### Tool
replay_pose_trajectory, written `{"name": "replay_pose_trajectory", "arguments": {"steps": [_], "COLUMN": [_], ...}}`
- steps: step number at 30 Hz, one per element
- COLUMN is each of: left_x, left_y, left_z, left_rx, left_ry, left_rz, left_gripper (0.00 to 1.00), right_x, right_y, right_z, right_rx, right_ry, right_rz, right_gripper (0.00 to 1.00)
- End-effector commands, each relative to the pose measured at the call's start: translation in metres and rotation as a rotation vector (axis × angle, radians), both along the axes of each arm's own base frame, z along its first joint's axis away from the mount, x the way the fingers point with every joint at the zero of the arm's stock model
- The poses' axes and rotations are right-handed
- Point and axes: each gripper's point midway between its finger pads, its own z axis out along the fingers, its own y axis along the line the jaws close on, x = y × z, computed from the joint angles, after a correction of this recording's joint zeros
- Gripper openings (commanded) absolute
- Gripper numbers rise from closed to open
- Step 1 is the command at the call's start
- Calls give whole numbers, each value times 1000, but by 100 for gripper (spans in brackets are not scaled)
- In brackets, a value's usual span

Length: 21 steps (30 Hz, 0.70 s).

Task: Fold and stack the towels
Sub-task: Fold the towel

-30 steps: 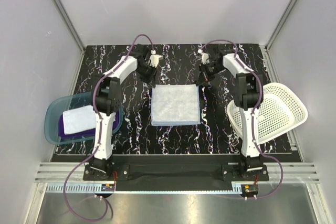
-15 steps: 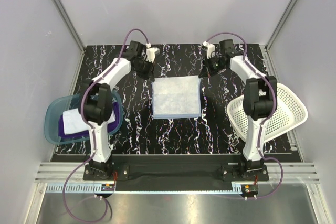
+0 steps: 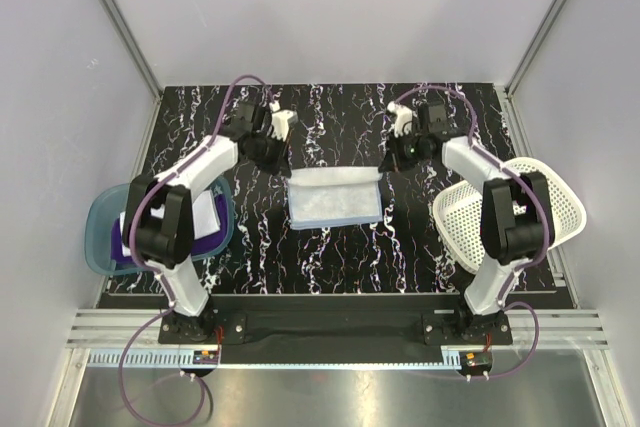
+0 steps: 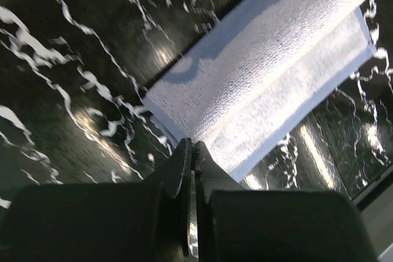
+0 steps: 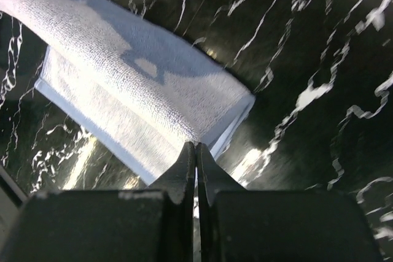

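A light blue towel [image 3: 335, 202] lies in the middle of the black marbled table, its far edge lifted and curled over towards the near edge. My left gripper [image 3: 289, 173] is shut on its far left corner, seen in the left wrist view [image 4: 192, 145] with the towel [image 4: 276, 65] hanging from the tips. My right gripper [image 3: 383, 168] is shut on the far right corner, seen in the right wrist view [image 5: 196, 146] with the towel [image 5: 123, 84]. A white towel [image 3: 207, 209] lies on a purple towel [image 3: 208, 244] in the tub at the left.
A translucent teal tub [image 3: 100, 242] stands at the left table edge, partly hidden by my left arm. A white perforated basket [image 3: 555, 209] sits tilted at the right edge. Grey walls close in the far side and both sides.
Both grippers have closed on the towel's far corners and drawn them up and towards the near side. The towel now looks shorter, with its far half folding over.
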Motion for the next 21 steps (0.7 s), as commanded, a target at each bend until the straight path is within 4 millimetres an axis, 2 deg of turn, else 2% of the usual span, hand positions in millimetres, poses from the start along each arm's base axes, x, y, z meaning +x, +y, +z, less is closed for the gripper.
{"name": "replay_pose_trajectory", "arguments": {"steps": [1, 2, 3, 5, 10, 14, 15, 17, 18, 20, 21], "left_x": [-15, -18, -27, -39, -73, -99, -103, -113, -113, -114, -110], "left_y": [-4, -5, -2, -4, -9, -7, -4, 4, 6, 10, 13], "left_z": [10, 8, 0, -7, -30, -41, -40, -43, -37, -33, -27], "left_rx": [-34, -45, -42, -32, -11, 30, 63, 106, 114, 139, 143], "left_ry": [-37, -40, -16, 18, 131, 183, 168, 184, 160, 146, 122], "left_rz": [6, 11, 10, -4, -4, -2, 4, 31, 42, 90, 124], "left_gripper": [0, 0, 0, 0, 2, 9, 10, 24, 32, 43, 44], "right_x": [-5, -9, -18, -26, -53, -80, -87, -101, -102, -105, -104], "right_y": [-1, 0, -2, -1, 0, 3, 6, 8, 8, 11, 12], "right_z": [10, 10, 3, 1, -19, -36, -37, -37, -34, -22, -17], "right_rx": [-25, -26, -27, -25, -25, -54, -57, -68, -68, -39, -25], "right_ry": [-58, -54, -23, -12, 79, 193, 221, 274, 285, 298, 294], "right_rz": [-92, -100, -114, -125, -158, -153, -152, -152, -161, -189, -198], "right_gripper": [0, 0, 0, 0, 1, 13, 26, 35, 41, 42, 43]}}
